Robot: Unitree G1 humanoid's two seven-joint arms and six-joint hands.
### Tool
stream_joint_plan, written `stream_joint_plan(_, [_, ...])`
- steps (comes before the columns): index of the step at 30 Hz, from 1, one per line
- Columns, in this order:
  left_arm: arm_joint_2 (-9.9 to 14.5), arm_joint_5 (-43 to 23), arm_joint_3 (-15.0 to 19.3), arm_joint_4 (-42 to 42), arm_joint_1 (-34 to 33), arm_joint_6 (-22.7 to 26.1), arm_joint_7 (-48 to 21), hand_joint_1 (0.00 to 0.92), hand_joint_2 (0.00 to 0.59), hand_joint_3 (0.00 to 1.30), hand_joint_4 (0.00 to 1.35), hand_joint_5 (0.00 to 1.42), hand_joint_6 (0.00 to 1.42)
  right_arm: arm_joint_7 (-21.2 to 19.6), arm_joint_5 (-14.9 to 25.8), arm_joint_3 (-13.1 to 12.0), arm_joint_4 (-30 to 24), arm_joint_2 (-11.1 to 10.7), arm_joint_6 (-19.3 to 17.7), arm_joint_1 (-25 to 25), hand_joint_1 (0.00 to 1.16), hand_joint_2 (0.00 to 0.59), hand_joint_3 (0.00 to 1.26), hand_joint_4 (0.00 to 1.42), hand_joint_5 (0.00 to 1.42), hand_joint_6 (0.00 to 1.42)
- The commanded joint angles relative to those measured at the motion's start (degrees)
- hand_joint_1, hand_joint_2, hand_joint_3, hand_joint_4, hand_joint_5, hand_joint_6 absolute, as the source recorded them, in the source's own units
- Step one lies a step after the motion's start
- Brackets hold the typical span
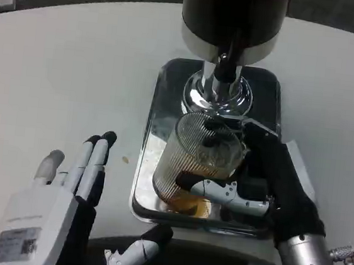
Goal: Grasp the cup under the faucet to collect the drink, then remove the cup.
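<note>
Head view: the right hand wraps its fingers around the ribbed glass cup, amber drink pooled inside, on the steel tray beneath the faucet, while the left hand waits spread on the table; lifting the cup clear, kept level, looks next.

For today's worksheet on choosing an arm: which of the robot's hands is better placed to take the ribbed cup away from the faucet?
The right hand. Its fingers already wrap the ribbed cup, which holds amber drink and sits on the metal tray below the faucet. The left hand rests open on the table, apart from the tray.
</note>
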Motion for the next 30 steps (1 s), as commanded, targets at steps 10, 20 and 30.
stream_joint_plan(10, [-0.1, 2.7, -1.8, 2.4, -1.0, 0.5, 0.7, 0.0, 0.147, 0.02, 0.0, 0.1, 0.0, 0.2, 0.0, -0.2, -6.1, -0.4, -1.6, 2.5, 1.16, 0.056, 0.84, 1.05, 1.23, 1.42])
stream_joint_plan(20, [-0.3, 3.8, -3.1, 3.5, -1.0, 0.7, 1.6, 0.0, 0.137, 0.01, 0.0, 0.1, 0.0, 1.6, 0.2, 0.1, -12.1, -1.5, -2.1, 7.5, 1.16, 0.059, 0.84, 1.05, 1.23, 1.42])
stream_joint_plan(30, [-1.1, 6.5, -4.4, 3.1, 0.9, 1.6, 3.1, 0.0, 0.13, 0.0, 0.0, 0.08, 0.0, 3.3, 1.3, -0.1, -17.5, -2.5, -2.6, 11.8, 1.16, 0.064, 0.84, 1.04, 1.23, 1.42])
